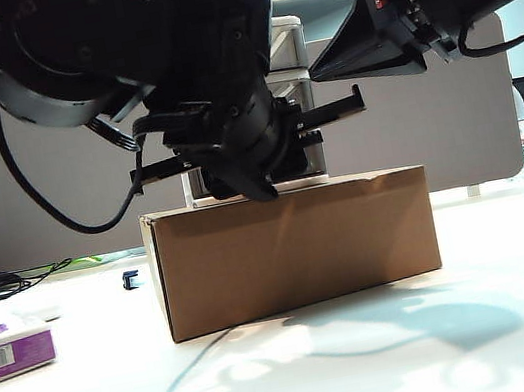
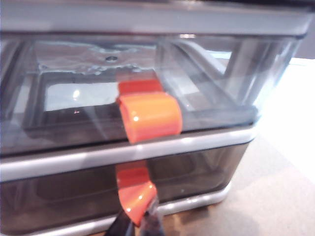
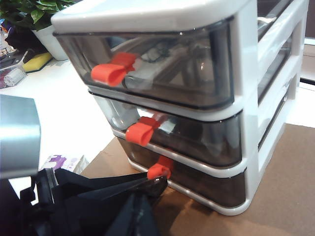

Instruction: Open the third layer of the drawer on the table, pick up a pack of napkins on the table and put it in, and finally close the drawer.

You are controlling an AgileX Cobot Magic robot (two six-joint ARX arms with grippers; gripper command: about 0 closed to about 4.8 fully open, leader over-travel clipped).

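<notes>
Left pincer (image 2: 140,227) blocking third layer (image 2: 197,172) front.

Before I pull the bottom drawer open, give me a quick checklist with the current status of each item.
1. Left gripper shut on the third layer's knob: ok.
2. The third layer not yet drawn out: ok.
3. Two upper drawers closed: ok.
4. Right gripper clear of the drawer front: ok.
5. Cabinet stands on the cardboard box, unbraced; may slide: not ok.
6. Pack of napkins lying on the table: ok.
</notes>
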